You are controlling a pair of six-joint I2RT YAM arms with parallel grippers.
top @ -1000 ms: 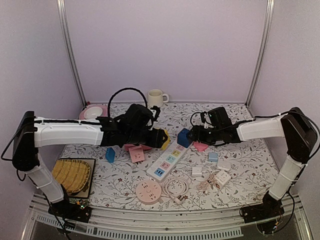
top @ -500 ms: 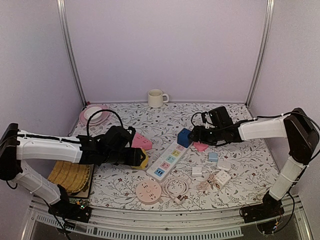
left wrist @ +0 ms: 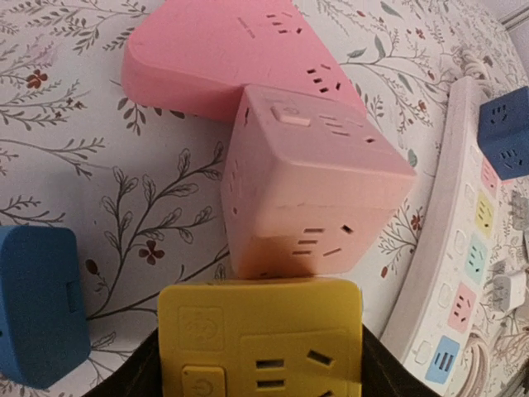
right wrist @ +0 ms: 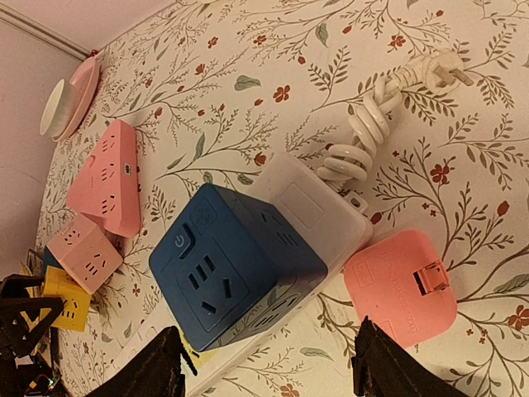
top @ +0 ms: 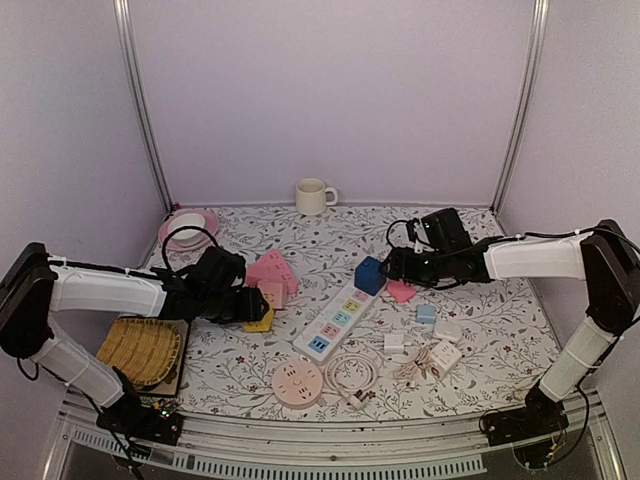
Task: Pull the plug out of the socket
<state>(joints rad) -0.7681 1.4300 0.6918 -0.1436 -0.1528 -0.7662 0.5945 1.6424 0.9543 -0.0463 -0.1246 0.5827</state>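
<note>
A dark blue cube plug sits plugged into the far end of the white power strip. My right gripper is open just right of it. In the right wrist view the cube stands on the strip, ahead of my open gripper, touching neither finger. My left gripper is shut on a yellow cube socket, low over the table left of the strip. In the left wrist view the yellow cube touches a pink cube.
A pink wedge socket lies behind the pink cube. A pink flat adapter, a light blue adapter, white adapters, a round pink socket and a cable lie nearby. A cup, pink plates, a woven tray.
My left arm has drawn back to the left with the yellow cube and lowered it beside the pink cube. My right arm has hardly moved.
</note>
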